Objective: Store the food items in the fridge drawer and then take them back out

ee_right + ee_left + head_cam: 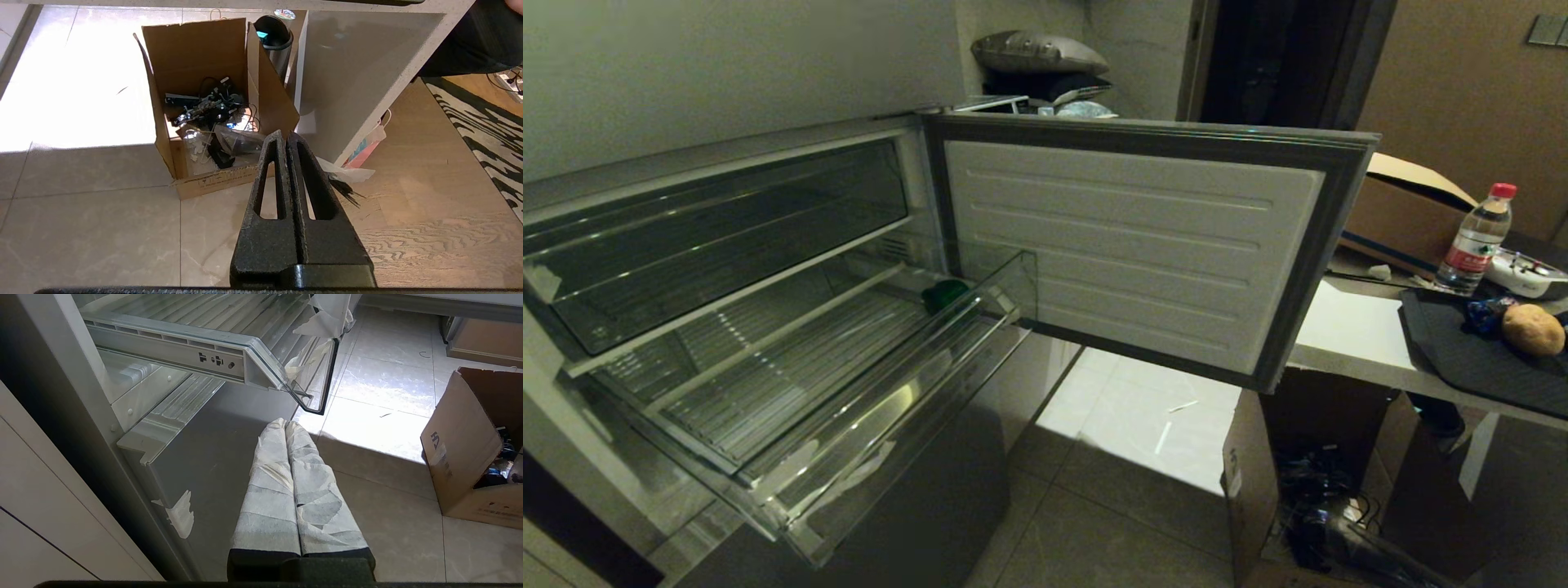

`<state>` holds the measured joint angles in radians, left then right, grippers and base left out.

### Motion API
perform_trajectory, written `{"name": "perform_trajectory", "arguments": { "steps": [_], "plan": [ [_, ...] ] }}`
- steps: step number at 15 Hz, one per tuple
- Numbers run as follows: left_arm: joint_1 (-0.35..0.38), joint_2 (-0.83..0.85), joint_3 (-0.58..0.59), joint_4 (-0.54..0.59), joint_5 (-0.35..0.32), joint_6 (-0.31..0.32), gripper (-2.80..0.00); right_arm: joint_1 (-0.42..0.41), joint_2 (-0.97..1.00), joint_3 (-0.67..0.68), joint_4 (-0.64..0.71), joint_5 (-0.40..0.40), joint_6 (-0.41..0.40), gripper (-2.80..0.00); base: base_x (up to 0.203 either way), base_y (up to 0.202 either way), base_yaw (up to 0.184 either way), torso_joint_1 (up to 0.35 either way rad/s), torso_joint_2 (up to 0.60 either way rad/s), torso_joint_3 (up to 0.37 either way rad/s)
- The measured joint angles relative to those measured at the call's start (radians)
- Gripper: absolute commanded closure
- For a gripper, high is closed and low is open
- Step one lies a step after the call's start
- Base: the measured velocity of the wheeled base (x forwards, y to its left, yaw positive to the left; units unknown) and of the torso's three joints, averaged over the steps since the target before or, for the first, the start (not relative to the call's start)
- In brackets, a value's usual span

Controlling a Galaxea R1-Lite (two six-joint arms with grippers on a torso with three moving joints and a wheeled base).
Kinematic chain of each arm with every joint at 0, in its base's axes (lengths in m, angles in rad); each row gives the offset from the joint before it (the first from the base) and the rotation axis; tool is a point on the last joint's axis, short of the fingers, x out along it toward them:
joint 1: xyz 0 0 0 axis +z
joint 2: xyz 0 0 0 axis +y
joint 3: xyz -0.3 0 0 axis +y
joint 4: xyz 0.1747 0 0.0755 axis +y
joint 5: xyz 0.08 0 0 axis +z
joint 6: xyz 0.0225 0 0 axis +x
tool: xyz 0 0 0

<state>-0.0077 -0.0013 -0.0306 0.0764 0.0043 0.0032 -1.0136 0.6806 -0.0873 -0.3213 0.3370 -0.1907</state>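
Green food item (945, 293) sits in our pulled-out fridge drawer (866, 425); left gripper (285, 424) and right gripper (284, 134) both pinched closed, empty.

- Food item (944, 294): dark green, glossy.
- Fridge drawer (866, 408): clear, ribbed floor.
- Bottle (1474, 241): red cap.
- Rug (486, 122): black-and-white stripes.
- Left gripper (285, 424): white wrapping.
- Right gripper (284, 134): black.

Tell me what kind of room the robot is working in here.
Probably a home kitchen or dining corner: an open fridge with its clear drawer pulled out, a tiled floor, and a table holding a water bottle and a potato.
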Motion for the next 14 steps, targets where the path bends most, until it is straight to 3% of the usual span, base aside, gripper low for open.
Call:
{"name": "perform_trajectory", "arguments": {
  "steps": [8,14],
  "plan": [
    [-0.001,0.0,0.0,0.0,0.0,0.0,0.0,0.0,0.0,0.006,0.0,0.0,0.0,0.0,0.001,-0.01,0.002,0.0,0.0,0.001],
    [0.0,0.0,0.0,0.0,0.0,0.0,0.0,0.0,0.0,0.006,0.0,0.0,-0.001,0.0,0.0,-0.183,0.001,0.003,0.0,0.002]
  ]
}}
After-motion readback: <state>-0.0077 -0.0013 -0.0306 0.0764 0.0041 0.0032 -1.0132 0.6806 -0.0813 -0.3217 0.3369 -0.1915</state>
